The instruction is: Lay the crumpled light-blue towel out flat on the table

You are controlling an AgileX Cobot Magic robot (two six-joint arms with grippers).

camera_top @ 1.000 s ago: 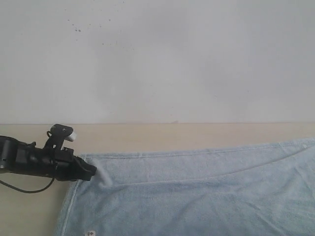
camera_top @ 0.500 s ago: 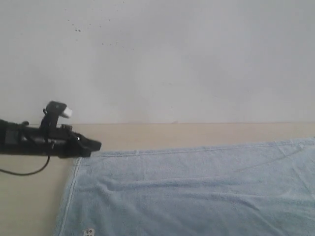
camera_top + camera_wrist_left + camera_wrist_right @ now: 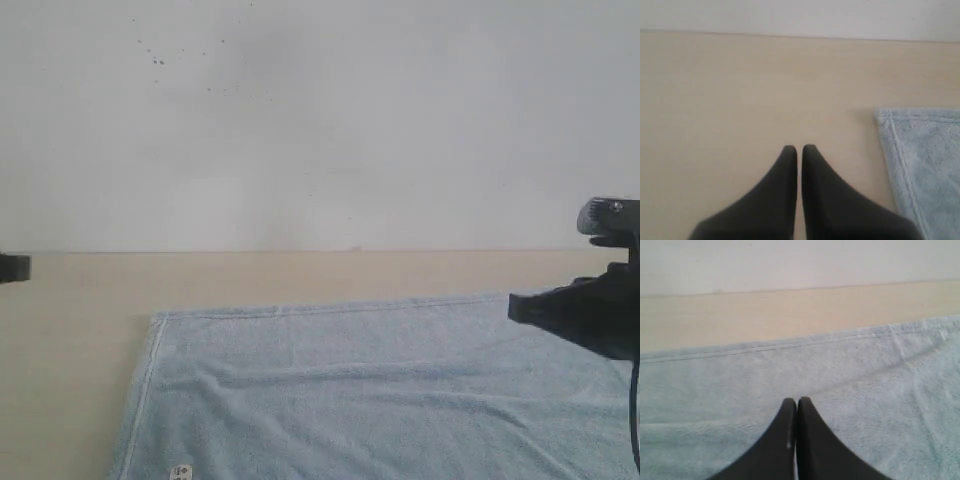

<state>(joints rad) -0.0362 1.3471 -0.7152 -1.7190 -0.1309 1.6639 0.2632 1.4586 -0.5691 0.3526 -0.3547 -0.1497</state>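
The light-blue towel (image 3: 380,390) lies spread over the beige table (image 3: 300,275), with shallow ripples and a small white tag (image 3: 181,472) near its front left corner. At the far left edge only the tip of my left gripper (image 3: 18,267) shows. In its wrist view the left gripper (image 3: 799,148) is shut and empty over bare table, beside the towel's corner (image 3: 920,150). My right gripper (image 3: 514,308) hovers over the towel's right part. The right wrist view shows that gripper (image 3: 796,401) shut, with nothing in it, above the towel (image 3: 865,390).
A white wall (image 3: 320,120) rises behind the table's far edge. Bare table (image 3: 70,370) lies left of the towel and in a strip behind it. Some of the towel runs out of view at the bottom and right.
The left gripper lifted away from the towel's far left corner and drew back to the left edge. The right gripper came in from the right. The long fold in the towel flattened.
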